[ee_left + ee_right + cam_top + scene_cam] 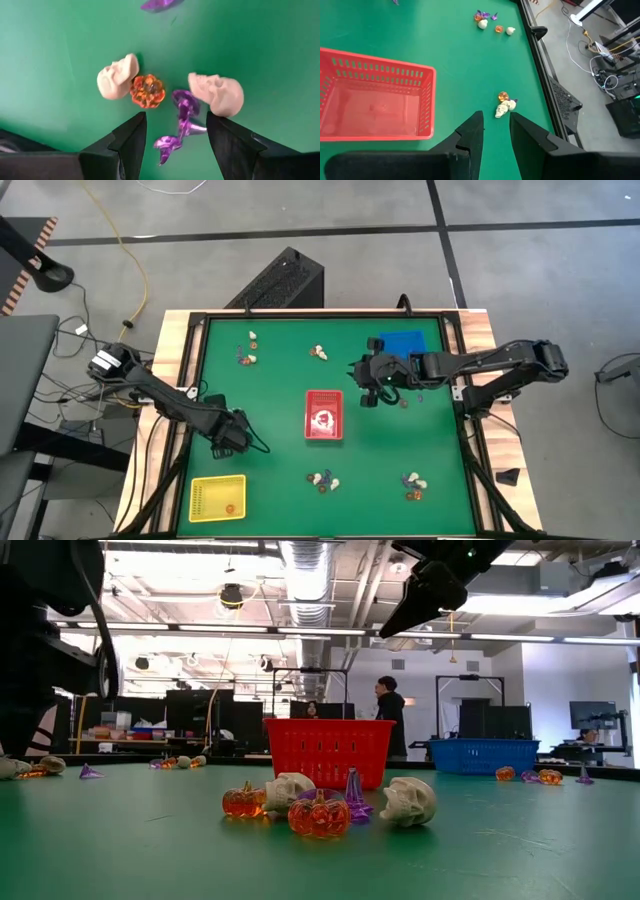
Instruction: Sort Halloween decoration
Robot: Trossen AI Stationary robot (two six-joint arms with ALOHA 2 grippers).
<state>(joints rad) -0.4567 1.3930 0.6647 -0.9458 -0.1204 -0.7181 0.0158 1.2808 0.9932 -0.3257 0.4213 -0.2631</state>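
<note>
The Halloween decoration lies in small clusters on the green table point(270, 395). My left gripper point(175, 127) points down, open, over one cluster: two cream skulls point(117, 77) point(217, 94), an orange pumpkin point(148, 91) and a purple piece point(184, 112). The purple piece lies between the fingers, untouched. In the high view this gripper point(232, 435) hides that cluster. My right gripper point(368, 385) hangs above the table between the red tray point(323, 415) and the blue tray point(400, 343). Its fingers point(495, 125) stand a little apart with nothing between them.
A yellow tray point(217, 498) with one small piece in it stands at the near left. More clusters lie at the far left point(247, 352), far middle point(319, 353), near middle point(322, 479) and near right point(413, 485). People stand in the room behind point(388, 705).
</note>
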